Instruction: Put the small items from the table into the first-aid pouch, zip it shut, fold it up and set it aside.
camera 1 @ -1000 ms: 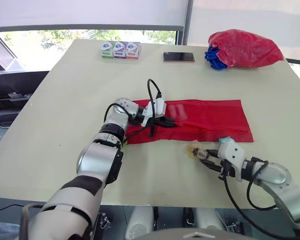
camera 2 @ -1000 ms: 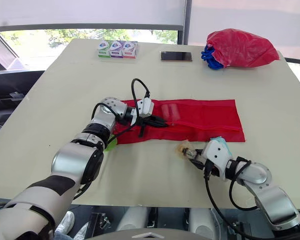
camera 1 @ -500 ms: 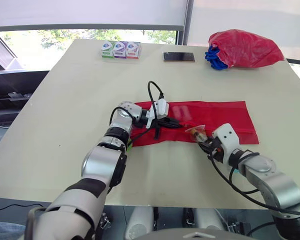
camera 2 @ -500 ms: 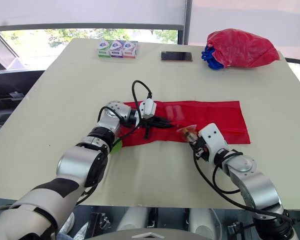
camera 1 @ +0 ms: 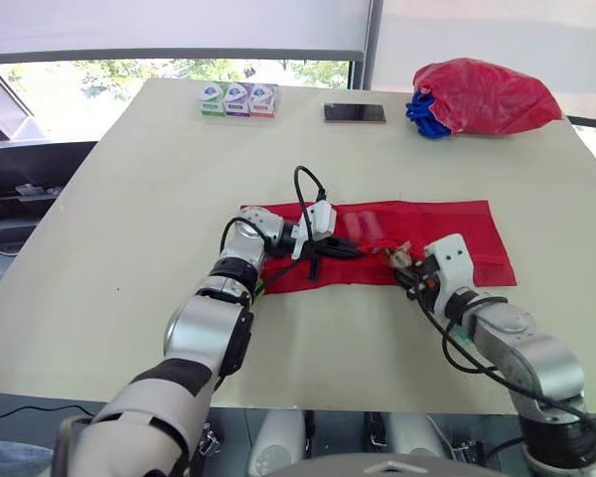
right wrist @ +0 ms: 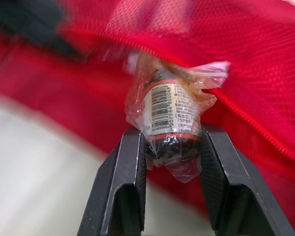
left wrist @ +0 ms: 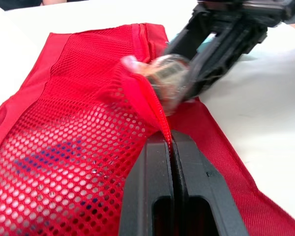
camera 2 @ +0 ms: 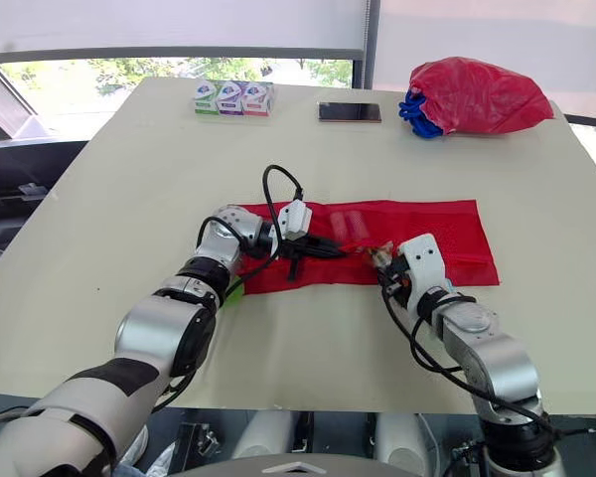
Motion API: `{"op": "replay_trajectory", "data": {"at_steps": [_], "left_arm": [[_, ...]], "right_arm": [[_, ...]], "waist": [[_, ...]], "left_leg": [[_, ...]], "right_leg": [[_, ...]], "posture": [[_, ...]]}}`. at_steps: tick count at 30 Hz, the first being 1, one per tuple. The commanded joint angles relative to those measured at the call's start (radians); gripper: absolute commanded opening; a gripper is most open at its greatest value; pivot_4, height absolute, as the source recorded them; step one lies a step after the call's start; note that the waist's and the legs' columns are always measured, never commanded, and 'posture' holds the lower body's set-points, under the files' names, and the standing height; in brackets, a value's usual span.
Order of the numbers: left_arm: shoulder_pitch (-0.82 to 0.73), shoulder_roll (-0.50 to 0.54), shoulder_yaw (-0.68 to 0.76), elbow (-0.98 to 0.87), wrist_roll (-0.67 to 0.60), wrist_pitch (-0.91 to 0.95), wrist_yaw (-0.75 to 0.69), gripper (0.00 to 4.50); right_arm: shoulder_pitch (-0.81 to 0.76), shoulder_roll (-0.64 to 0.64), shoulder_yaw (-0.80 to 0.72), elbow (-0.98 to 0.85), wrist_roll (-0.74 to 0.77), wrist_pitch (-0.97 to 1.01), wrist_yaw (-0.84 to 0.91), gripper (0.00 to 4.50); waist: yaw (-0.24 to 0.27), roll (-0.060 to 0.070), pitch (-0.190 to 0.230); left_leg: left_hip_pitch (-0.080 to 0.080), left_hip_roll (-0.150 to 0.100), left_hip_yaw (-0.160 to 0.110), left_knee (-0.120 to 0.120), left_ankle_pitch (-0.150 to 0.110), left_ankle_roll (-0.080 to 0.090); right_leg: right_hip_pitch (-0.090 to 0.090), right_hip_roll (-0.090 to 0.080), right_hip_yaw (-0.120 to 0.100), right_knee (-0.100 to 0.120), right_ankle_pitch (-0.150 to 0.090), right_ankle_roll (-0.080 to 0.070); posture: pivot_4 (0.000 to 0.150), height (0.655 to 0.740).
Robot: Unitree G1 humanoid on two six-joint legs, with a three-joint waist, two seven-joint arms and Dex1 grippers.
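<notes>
The first-aid pouch (camera 1: 432,221) lies flat and opened out across the middle of the desk (camera 1: 129,199), a long red strip running from the centre of the frame towards the right. Both arms meet over its near edge.

The left hand (left wrist: 171,137) has its two black fingers pressed together on the pouch, pinching the lip of the red mesh panel and holding that lip raised off the layer below it. Through the mesh, some blue shapes show faintly.

The right hand (right wrist: 169,132) is clamped on a small bottle (right wrist: 169,110), one finger on each side of it. The bottle is dark, with a white barcode label and an orange band, and is wrapped in crinkled clear plastic. It is held above the desk at the raised lip, just right of centre in the head views, with its wrapped end right against the red edge next to the left hand's fingertips. Whether any of it is already under the mesh cannot be told.

Along the far edge of the desk, three small boxes (camera 1: 238,99) sit in a row at upper centre-left, a phone (camera 1: 355,112) lies at upper centre, and a bulging red bag (camera 1: 482,94) rests at upper right.
</notes>
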Motion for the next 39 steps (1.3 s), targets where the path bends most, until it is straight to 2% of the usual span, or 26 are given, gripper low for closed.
{"op": "replay_trajectory", "data": {"at_steps": [1,9,18,26,34,39], "left_arm": [[0.006,-0.014,-0.002,-0.037,-0.017,-0.017,-0.031,0.00],[0.002,-0.025,-0.006,-0.039,-0.014,-0.020,-0.034,0.00],[0.003,-0.028,-0.004,-0.043,-0.018,-0.019,-0.040,0.00],[0.005,-0.028,-0.001,-0.047,-0.021,-0.016,-0.041,0.00],[0.000,-0.021,0.002,-0.042,-0.021,-0.013,-0.041,0.00],[0.001,-0.021,0.002,-0.043,-0.022,-0.011,-0.047,0.00]], "right_arm": [[-0.036,0.015,-0.036,0.005,-0.022,-0.008,-0.061,0.94],[-0.126,0.117,0.002,0.125,-0.041,-0.039,-0.128,0.94],[-0.145,0.141,0.033,0.152,-0.042,-0.069,-0.112,0.94],[-0.105,0.063,0.098,0.109,-0.007,-0.031,-0.004,0.94],[-0.041,-0.117,0.144,0.017,0.002,-0.033,0.126,0.94],[-0.046,-0.087,0.064,0.028,0.007,-0.023,0.070,0.94]], "waist": [[0.001,0.000,0.000],[-0.004,0.000,0.000],[-0.008,0.000,0.000],[-0.013,0.000,0.000],[-0.016,0.000,0.000],[-0.017,0.000,0.000]], "left_leg": [[0.000,0.000,0.000,0.000,0.000,0.000],[0.000,0.000,0.000,0.000,0.000,0.000],[0.001,0.000,0.001,0.000,0.000,0.000],[0.001,0.000,0.001,0.000,0.000,0.000],[0.000,0.000,0.000,-0.001,0.000,0.000],[0.001,0.001,0.000,-0.001,0.000,0.000]], "right_leg": [[0.000,0.000,0.000,0.000,0.000,0.000],[0.000,0.000,0.001,0.000,0.000,0.000],[0.000,0.000,0.001,0.001,0.000,0.000],[0.000,0.000,0.002,0.001,0.000,0.000],[0.000,0.000,0.001,0.000,0.000,0.000],[0.000,0.001,0.001,0.000,0.000,0.000]], "posture": [[0.150,0.7400],[0.150,0.7400],[0.150,0.7400],[0.150,0.7400],[0.150,0.7400],[0.150,0.7400]]}}
